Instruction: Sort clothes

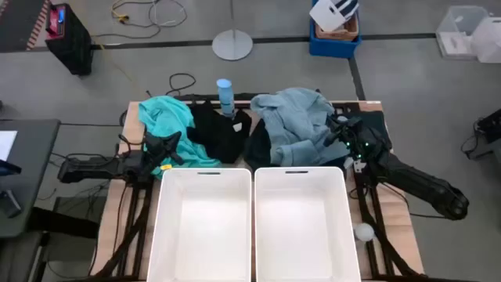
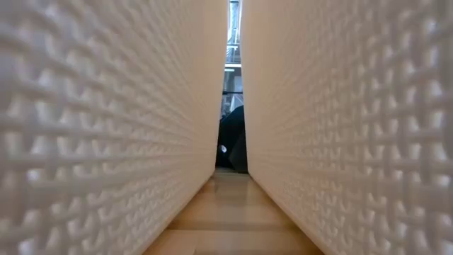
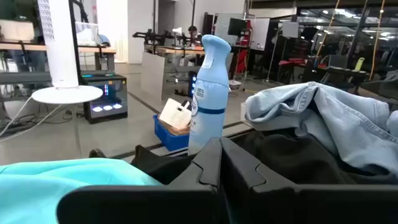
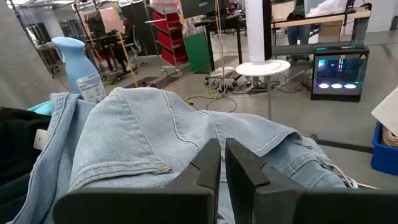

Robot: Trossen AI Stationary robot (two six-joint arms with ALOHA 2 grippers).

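Evidently nothing sorted: both bins [image 1: 206, 227] empty. Clothes heaped along tabletop's far edge, turquoise garment [image 1: 166, 117] left, pale grey-blue garment [image 1: 297, 117] right. Left gripper [image 1: 166, 146] fingers pressed together; right gripper [image 1: 342, 141] nearly so, holding nothing. Advice: spread fingers, then descend onto one fold only.

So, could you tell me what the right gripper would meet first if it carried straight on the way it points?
Most likely the pale denim garment; the right gripper has its shut fingers aimed right at its folds.

Your low view: two bins [image 2: 106, 127] wall off the desk; only a dark garment [image 2: 233, 142] sliver shows between.
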